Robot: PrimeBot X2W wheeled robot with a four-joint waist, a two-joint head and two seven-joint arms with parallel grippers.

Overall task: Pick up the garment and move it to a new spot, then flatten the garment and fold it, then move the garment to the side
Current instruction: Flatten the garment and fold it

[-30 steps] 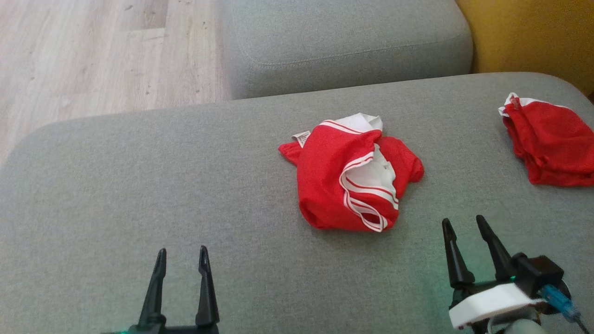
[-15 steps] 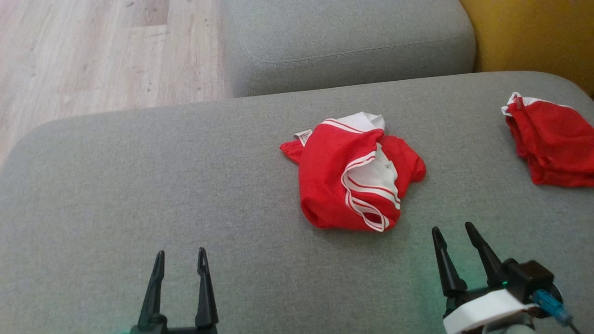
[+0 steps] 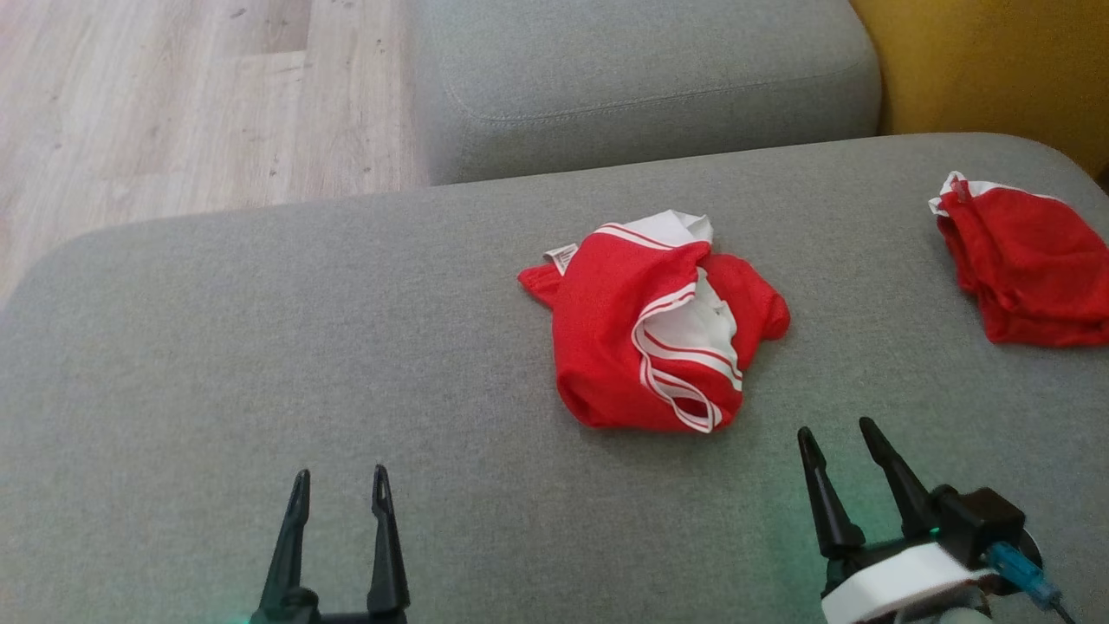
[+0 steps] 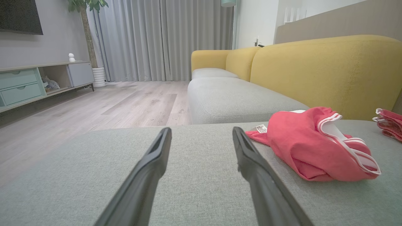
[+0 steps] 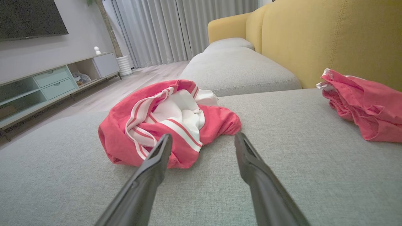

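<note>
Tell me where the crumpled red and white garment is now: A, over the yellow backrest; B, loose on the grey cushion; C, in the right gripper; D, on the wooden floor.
B: the garment lies bunched on the grey cushion, apart from the open left gripper and right gripper.

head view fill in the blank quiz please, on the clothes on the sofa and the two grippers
1. The crumpled garment lying mid-cushion is red with ____ trim.
2. A second red garment lies apart from it, toward the robot's ____ side.
3. The jaws of the left gripper and of the right gripper both stand ____, holding nothing.
4. Behind the grey cushion, the sofa backrest is coloured ____.

Missing words: white; right; open; yellow
</note>
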